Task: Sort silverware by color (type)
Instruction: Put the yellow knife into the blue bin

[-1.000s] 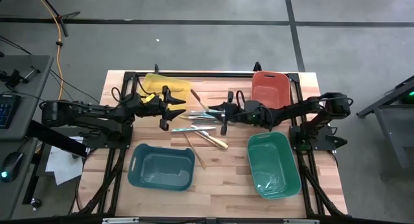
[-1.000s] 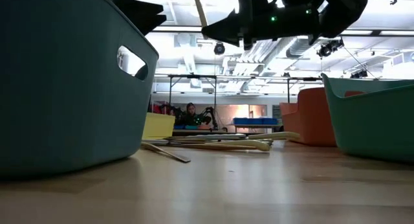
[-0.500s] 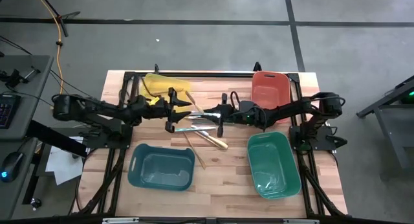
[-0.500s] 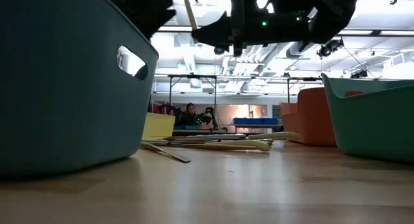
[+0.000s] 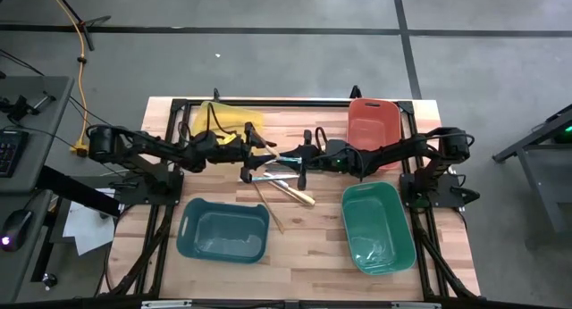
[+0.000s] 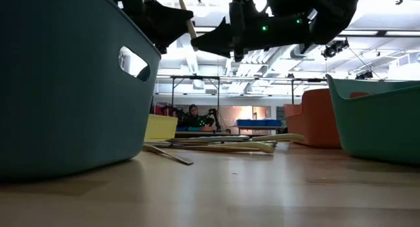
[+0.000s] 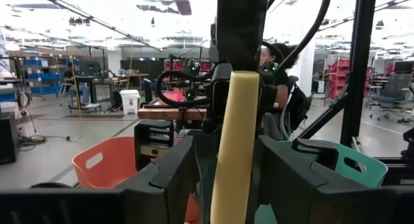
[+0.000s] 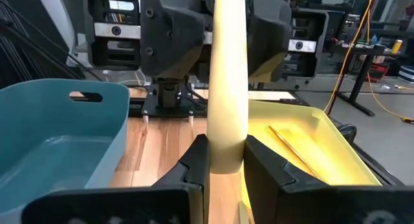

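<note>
Four bins: one yellow bin top centre-left, one red-orange bin top right, one dark blue-teal bin bottom left, one green bin bottom right. Two arms, two grippers: left gripper, right gripper. One cream utensil held between them. Loose utensil pile mid-frame, roughly six, overlapping, exact count unclear. One utensil inside the yellow bin.

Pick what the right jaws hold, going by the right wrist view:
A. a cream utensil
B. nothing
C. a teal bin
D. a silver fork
A: in the right wrist view the right gripper pinches a cream utensil that stands up between its jaws, with the left gripper facing it and the yellow bin beyond.
</note>
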Controlling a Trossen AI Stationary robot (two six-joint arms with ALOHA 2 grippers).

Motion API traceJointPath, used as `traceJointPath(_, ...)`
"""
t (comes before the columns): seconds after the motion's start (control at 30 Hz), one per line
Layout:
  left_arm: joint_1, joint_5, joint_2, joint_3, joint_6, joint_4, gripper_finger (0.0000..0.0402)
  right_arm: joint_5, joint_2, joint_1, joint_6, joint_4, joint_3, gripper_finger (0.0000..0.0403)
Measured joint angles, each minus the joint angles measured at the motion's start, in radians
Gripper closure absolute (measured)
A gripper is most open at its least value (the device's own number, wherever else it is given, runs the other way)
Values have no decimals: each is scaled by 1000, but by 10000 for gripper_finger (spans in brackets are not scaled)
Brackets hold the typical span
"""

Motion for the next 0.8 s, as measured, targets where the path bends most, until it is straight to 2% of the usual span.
traceJointPath(0.13,-1,1,0,0,8,0,272,0,0,0,0,-3,0,352)
traceJointPath(0.3,0,2,0,0,21,-5,360,1,0,0,1,-4,0,340)
traceJointPath(0.53,1,-5,-2,0,27,-28,362,1,-8,0,0,-21,0,302)
traceJointPath(0.7,30,-5,-50,-12,27,-101,362,12,-75,-6,-19,-154,0,298)
traceJointPath(0.8,56,-5,-113,-42,26,-129,362,60,-133,-6,-26,-273,0,297)
